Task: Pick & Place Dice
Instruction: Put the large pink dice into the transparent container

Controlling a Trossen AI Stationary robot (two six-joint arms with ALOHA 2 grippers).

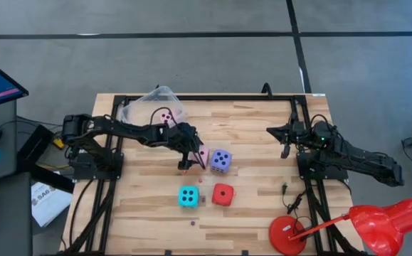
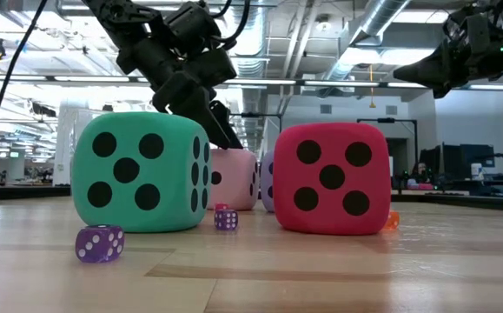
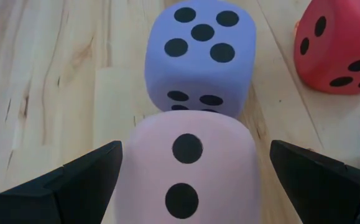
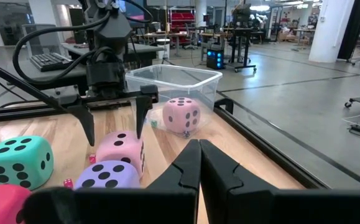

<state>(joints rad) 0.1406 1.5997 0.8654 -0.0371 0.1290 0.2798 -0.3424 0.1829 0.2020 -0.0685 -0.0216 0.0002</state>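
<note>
A tiny purple die lies nearest the low camera, on the wooden worktop. Behind it at left stands the cyan die, with the red die to its right. In the overhead view's centre, the left gripper hangs with fingers spread wide on either side of a pale pink die, not touching it. The violet-blue die sits just beyond. Another pink die rests in the clear tub at upper left. At right, the right gripper is closed and empty.
</note>
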